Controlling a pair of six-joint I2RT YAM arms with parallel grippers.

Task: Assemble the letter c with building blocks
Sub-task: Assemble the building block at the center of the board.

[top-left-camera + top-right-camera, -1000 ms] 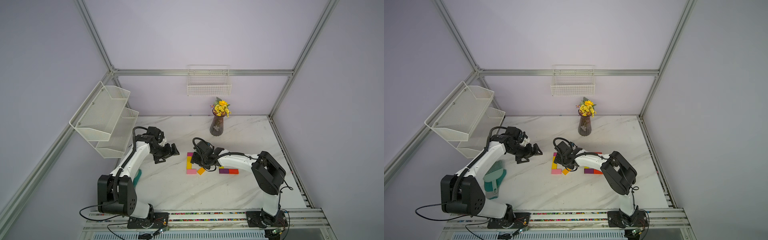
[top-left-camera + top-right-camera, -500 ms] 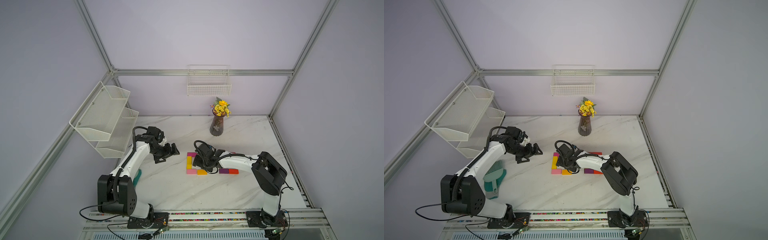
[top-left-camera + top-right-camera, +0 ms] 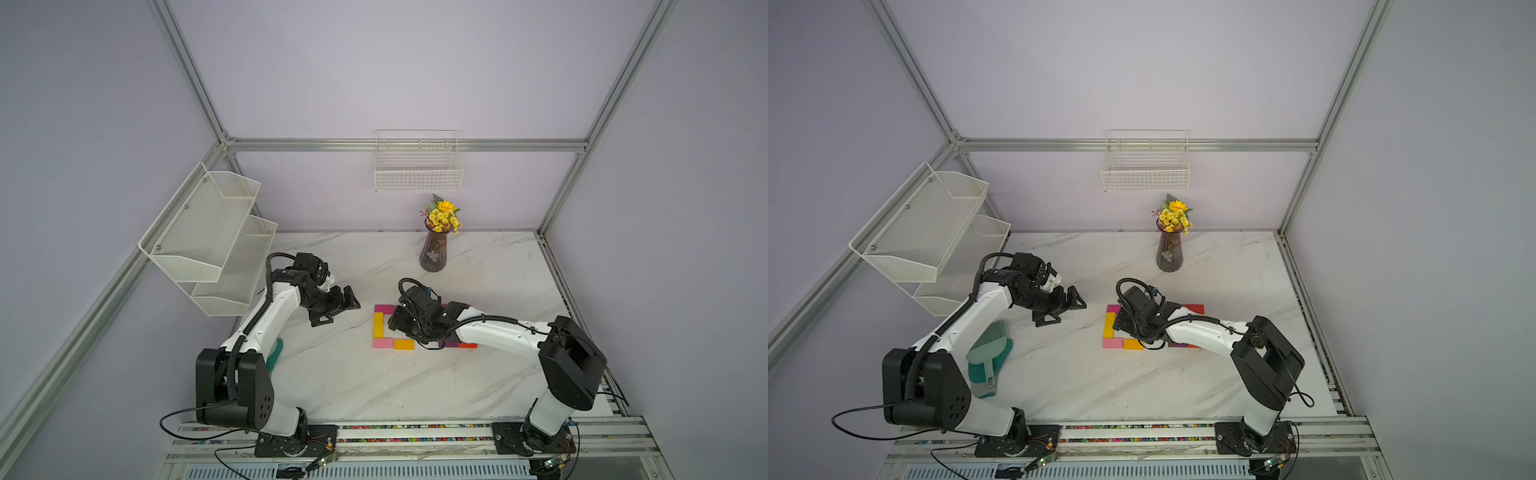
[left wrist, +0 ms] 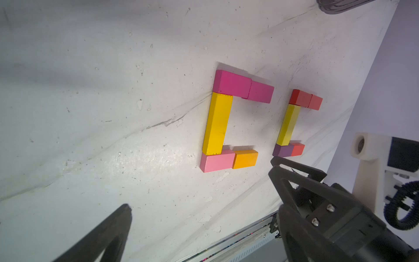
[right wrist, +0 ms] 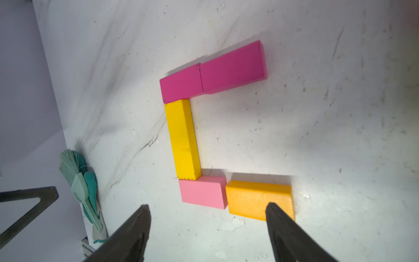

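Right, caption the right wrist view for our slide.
Open right gripper over a C: magenta blocks, yellow block, pink block, orange block.

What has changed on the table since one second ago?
The orange block turned from askew to straight and now lies in line beside the pink block. The right tool, open, shifted slightly over it. The left tool and the other blocks stayed.

Orange block (image 5: 256,197) now flush beside pink block (image 5: 203,192).

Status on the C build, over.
Left end effector open, empty. Right end effector open, empty, by orange block. Magenta-yellow C and red-yellow C both laid flat. Vase well clear.
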